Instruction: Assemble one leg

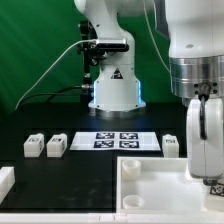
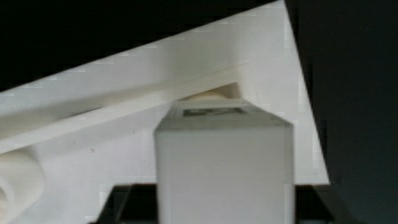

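My gripper (image 1: 208, 176) hangs over the right part of the large white tray-like part (image 1: 150, 172) in the exterior view. In the wrist view the gripper (image 2: 222, 212) is shut on a white leg (image 2: 222, 160), which stands upright between the dark fingers (image 2: 128, 205). The leg's far end sits at a corner of the tray-like part (image 2: 196, 60), against its raised rim. Whether it touches the part I cannot tell. Two more legs (image 1: 33, 146) (image 1: 55, 146) stand at the exterior view's left, and a third (image 1: 172, 145) stands just beside the gripper.
The marker board (image 1: 115, 140) lies in front of the robot's base (image 1: 112, 90). Another white piece (image 1: 5, 181) lies at the front left edge of the exterior view. The table top is black.
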You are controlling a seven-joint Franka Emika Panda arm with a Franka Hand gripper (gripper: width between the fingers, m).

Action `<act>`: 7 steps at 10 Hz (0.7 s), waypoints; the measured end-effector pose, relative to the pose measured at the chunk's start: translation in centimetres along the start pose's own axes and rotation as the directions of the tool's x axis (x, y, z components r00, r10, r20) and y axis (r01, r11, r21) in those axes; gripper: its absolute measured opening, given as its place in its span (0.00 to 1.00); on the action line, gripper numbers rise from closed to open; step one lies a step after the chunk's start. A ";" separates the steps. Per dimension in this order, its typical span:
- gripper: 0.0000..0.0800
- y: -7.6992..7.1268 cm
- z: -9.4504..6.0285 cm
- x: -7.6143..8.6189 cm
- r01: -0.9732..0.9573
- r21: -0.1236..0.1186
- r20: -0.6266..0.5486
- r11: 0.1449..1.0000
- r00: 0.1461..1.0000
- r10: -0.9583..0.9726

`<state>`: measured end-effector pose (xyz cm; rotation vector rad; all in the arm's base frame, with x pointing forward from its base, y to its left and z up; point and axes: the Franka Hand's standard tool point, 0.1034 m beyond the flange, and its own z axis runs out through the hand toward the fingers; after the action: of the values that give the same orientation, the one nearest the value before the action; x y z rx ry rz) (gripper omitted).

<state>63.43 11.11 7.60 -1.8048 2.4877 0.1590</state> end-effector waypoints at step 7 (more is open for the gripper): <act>0.81 1.0 0.5 -1.5 0.665 -0.020 -0.023 0.747 0.747 -0.665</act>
<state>62.90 12.91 7.30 -2.5714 1.6813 0.1012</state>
